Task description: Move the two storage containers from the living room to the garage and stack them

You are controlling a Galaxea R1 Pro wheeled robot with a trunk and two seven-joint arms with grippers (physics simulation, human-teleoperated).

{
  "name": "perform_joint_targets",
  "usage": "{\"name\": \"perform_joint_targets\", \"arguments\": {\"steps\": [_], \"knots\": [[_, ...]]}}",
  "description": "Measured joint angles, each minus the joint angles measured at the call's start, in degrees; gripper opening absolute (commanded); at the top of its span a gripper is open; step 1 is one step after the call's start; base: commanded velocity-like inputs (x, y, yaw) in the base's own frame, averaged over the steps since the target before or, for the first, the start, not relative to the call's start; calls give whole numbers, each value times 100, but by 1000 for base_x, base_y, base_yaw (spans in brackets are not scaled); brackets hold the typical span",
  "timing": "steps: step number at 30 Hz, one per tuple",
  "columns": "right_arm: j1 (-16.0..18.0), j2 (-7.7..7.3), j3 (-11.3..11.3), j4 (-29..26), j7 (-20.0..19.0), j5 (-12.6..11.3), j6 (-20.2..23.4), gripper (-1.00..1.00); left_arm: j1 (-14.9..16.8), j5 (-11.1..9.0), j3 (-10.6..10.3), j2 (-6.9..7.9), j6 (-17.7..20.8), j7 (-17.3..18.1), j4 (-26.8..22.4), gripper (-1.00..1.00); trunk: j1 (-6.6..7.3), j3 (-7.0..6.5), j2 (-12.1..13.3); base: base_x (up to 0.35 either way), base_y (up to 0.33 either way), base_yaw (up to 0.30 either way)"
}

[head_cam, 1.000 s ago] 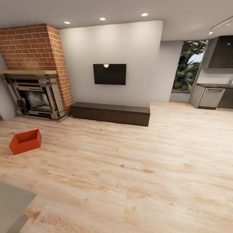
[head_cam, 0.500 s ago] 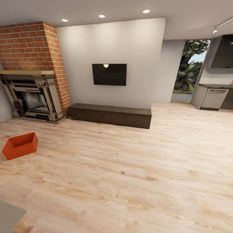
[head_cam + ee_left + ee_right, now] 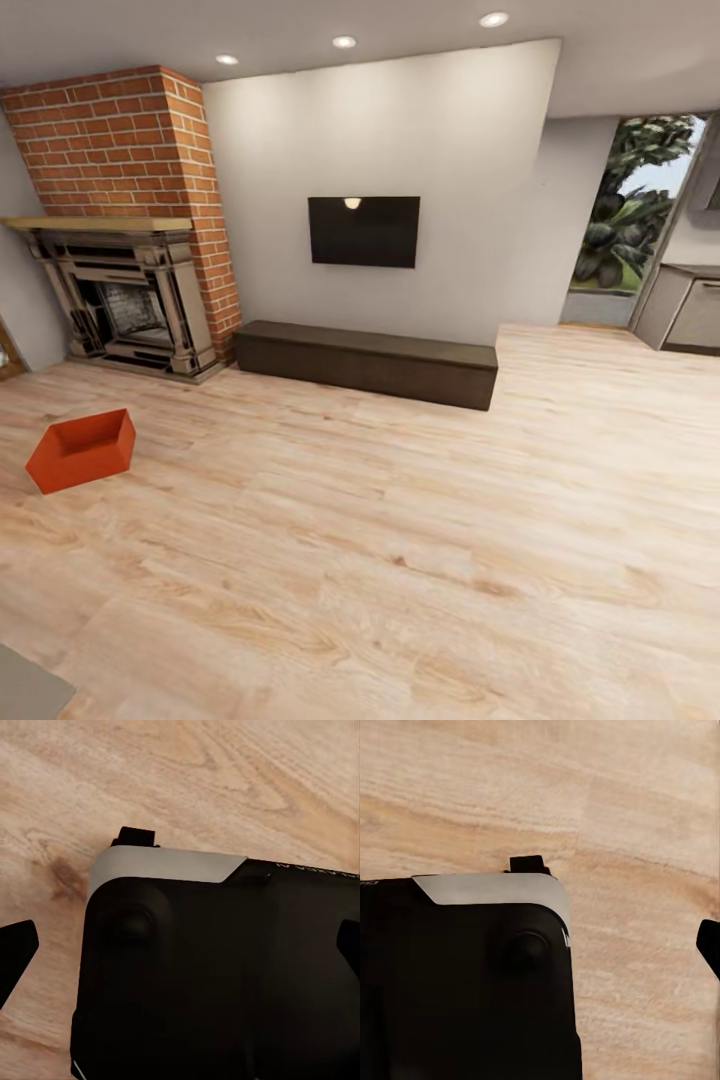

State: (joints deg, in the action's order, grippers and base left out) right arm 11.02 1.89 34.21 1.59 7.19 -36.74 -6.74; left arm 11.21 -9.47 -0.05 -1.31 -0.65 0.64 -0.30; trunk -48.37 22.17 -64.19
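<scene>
- The living room's wood-plank floor (image 3: 420, 540) fills the lower frame.
- One storage container (image 3: 82, 450) lies at the left edge, before the fireplace (image 3: 125, 300), long axis running left-right, on the left arm's side.
- Fingers: spread wide.

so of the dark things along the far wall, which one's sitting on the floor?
The long low cabinet, resting on the wood floor right of the brick fireplace. The TV above it is mounted on the wall.
</scene>
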Motion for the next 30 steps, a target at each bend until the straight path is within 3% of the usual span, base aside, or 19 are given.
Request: {"name": "perform_joint_targets", "arguments": {"steps": [20,30], "knots": [[0,0,-1,0,4,0,0,100,0,0,0,0,1,0,2,100,0,0,0,323,0,267],[-1,-18,-3,0,-1,0,-5,100,1,0,0,0,1,0,2,100,0,0,0,323,0,45]]}}
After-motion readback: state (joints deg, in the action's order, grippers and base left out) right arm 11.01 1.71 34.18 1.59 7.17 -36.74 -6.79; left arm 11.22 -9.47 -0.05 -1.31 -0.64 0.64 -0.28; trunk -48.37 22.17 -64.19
